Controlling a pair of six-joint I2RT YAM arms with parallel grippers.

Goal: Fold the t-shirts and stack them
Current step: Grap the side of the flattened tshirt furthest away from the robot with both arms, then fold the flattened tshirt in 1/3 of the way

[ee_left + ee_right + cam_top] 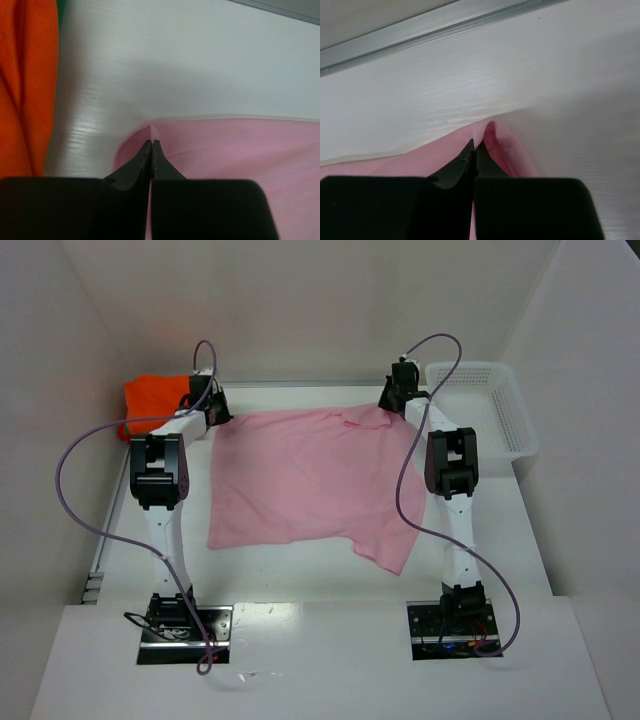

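The pale pink t-shirt [305,480] lies spread on the white table between the arms. My left gripper [216,412] is shut on its far left corner; the left wrist view shows the pink cloth [235,155] pinched at the tips [151,142]. My right gripper [392,398] is shut on its far right corner, with pink cloth [502,145] bunched at the tips [475,144]. The bright orange t-shirt [150,400] lies folded at the far left, also in the left wrist view [25,85]. A green edge [62,10] shows beside it.
A white mesh basket [485,410] stands at the far right. A metal rail [430,30] runs along the table's far edge by the back wall. White side walls close in the table.
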